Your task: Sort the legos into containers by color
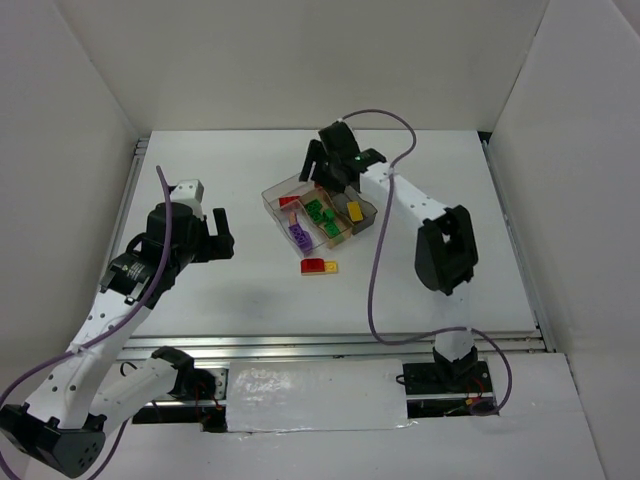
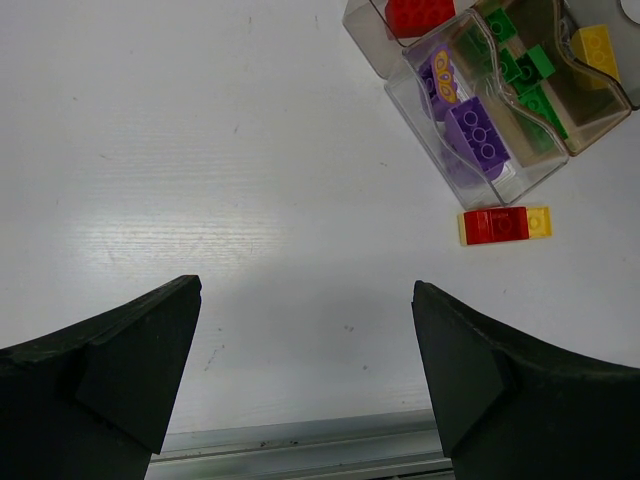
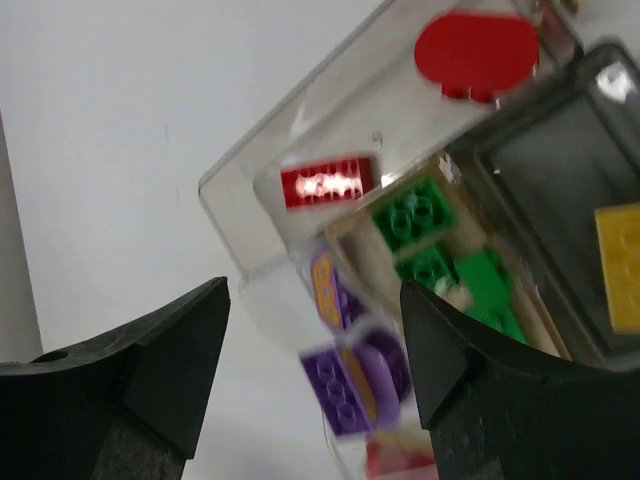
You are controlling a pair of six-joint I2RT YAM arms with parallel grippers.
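From above, my right pincer (image 1: 330, 172) hangs with black jaws parted over the containers (image 1: 272, 197), a glossy tray of clear, smoky and tan boxes toward the table's far edge. My left pincer (image 1: 216, 237) gapes empty nearer the left edge, and a red-on-yellow lego (image 1: 319, 266) lies on the matte white tabletop (image 1: 240, 300) just beside the tray's near side. My left wrist view shows blunt black fingers (image 2: 120, 370) spread wide on nothing, the tray cut off at the frame's top. My right wrist view is blurred: a studded red lego (image 3: 328, 182), green legos (image 3: 415, 215) and purple legos (image 3: 345, 385) sit in separate boxes, and a yellow lego (image 3: 620, 265) is cropped.
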